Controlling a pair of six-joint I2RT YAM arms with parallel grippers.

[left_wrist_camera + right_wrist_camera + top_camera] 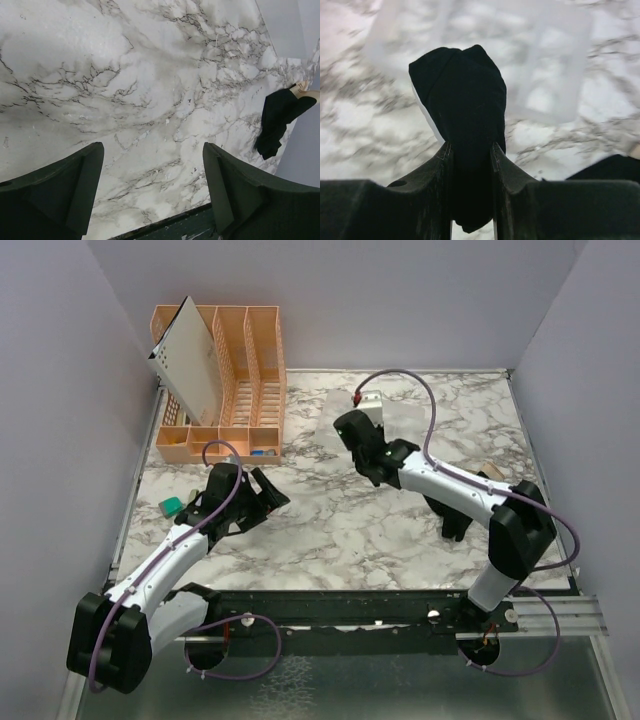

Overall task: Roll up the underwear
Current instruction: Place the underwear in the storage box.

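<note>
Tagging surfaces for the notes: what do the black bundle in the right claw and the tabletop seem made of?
Bundle: soft matte black fabric, judging by its rounded folds. Tabletop: smooth, white with grey veins, faint sheen; real marble or printed laminate, cannot tell.

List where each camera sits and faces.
Top external: above and behind the bases, looking down on the marble table; left arm and right arm show.
Left wrist: looks down at mostly bare marble; left gripper open.
Right wrist: looks along the right gripper, shut on rolled underwear.
Shared: top and left wrist both show the loose underwear by the right edge.
</note>
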